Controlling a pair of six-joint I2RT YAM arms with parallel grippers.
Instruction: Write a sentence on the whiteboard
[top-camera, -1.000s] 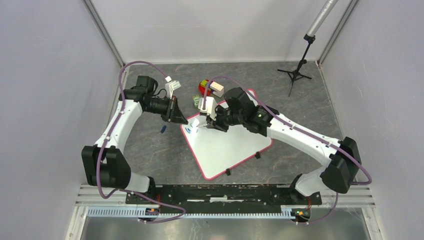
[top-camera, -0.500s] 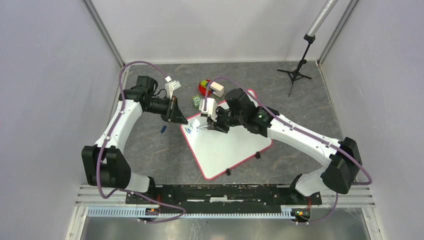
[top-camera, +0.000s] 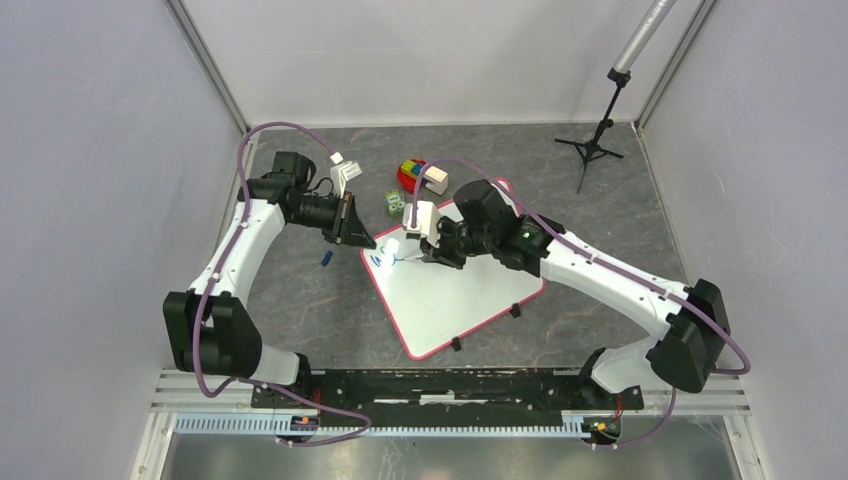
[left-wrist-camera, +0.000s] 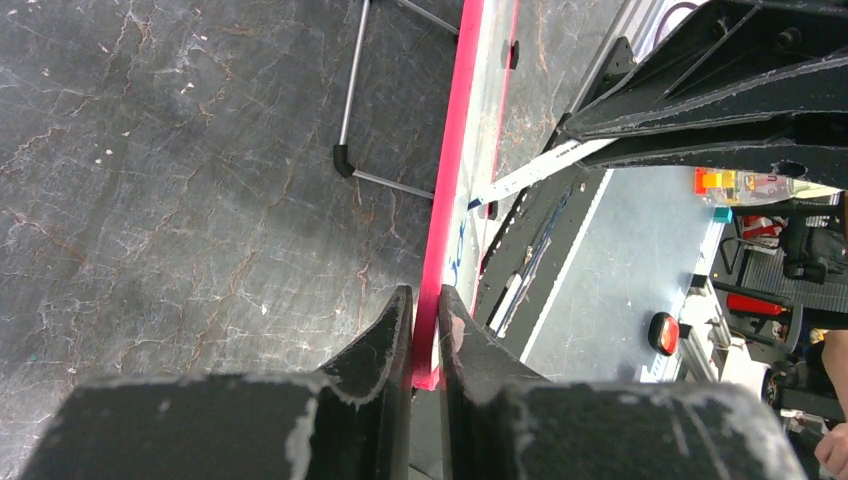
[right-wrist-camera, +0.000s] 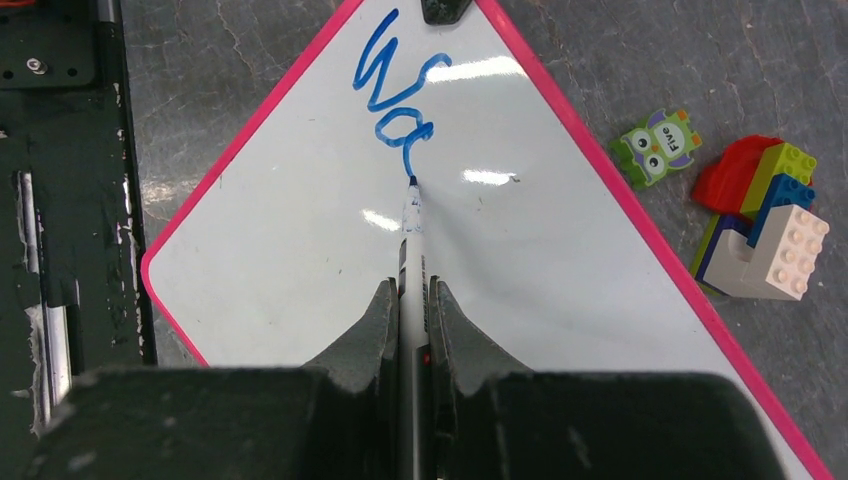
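Left wrist: whiteboard (left-wrist-camera: 450, 190) rim between jaws

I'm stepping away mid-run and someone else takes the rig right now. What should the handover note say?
Left claw: shut on the whiteboard at its pink rim near a corner, apparently steadying it.
Right claw: shut on the marker, with the tip touching the board.
The whiteboard is propped up on wire legs, turned cornerwise to the arms.
Done: the blue lettering reads only "Wa".
Left: the rest of the sentence, then lift the marker off.
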